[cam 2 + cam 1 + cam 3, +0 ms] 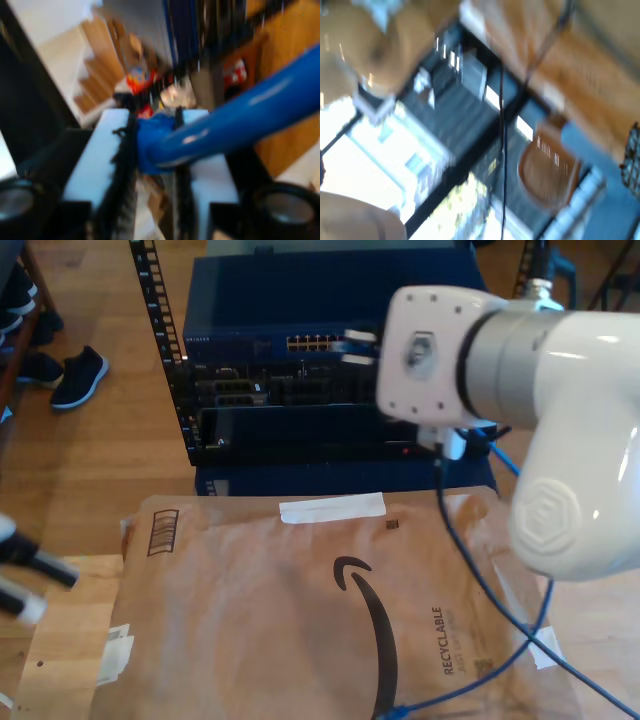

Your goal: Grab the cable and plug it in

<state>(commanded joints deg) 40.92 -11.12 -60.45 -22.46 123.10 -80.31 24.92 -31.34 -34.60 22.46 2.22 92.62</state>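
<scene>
While clamped on the cable, my second end effector; first end effector open.

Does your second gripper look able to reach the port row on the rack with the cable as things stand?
Probably yes: my second gripper is shut on the cable and, in the exterior view, seems just beside the port row, nothing between.

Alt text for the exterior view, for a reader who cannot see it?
A white robot arm reaches toward a row of ports on a dark blue rack unit. A thin blue cable trails from it across a flat cardboard package in front, on a wooden table.
</scene>
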